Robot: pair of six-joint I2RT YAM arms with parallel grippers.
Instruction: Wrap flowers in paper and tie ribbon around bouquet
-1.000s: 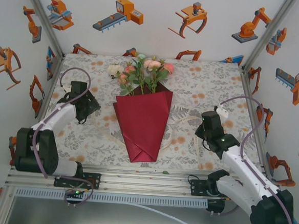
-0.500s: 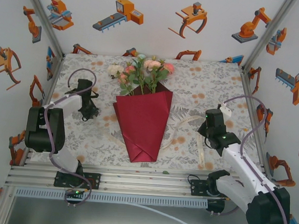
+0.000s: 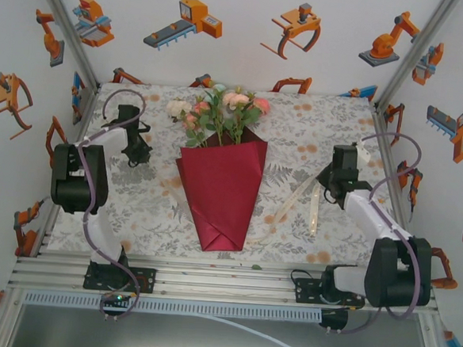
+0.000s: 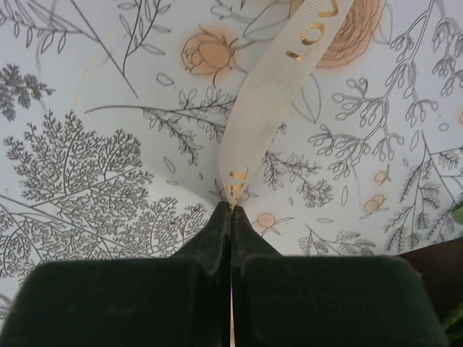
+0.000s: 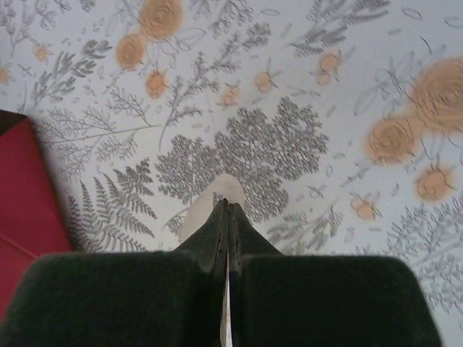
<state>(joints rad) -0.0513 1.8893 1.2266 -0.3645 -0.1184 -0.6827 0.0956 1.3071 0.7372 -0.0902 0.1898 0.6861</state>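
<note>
Landmark: bouquet (image 3: 221, 169), centre of the tablecloth (image 3: 322, 124), long axis running near to far.

- Nearest: pointed tip of the paper (image 3: 220, 200) cone, aimed at the arm bases. Paper is folded shut around the stems.
- Right of the cone, about level with its middle: right gripper (image 5: 228, 206), fingers pressed together and pinching a ribbon (image 4: 275, 94) end. A short cream tab pokes out past the tips. Red paper edge sits at the left of the wrist view, so the claw points roughly away from the bases with the cone on its left.
- From that claw two cream strands trail down over the cloth, one straight toward the near edge of the table, the other slanting toward the cone's lower right edge. Where that one goes from there I cannot trace.
- Left of the cone, level with its upper part: left gripper (image 4: 231, 210), also clamped shut, nipping ribbon printed with gold letters. The strip runs ahead and to the right of the tips, toward the bouquet.
- Farthest: flowers (image 3: 220, 109), heads fanned out of the cone's open mouth.

Key relation: bouquet lies between the two claws and each pinches ribbon, so the ribbon's line runs across the cone's long axis. Neither arm is clearly nearer. My read: the next move needs the ends brought inward over the cone and crossed.
</note>
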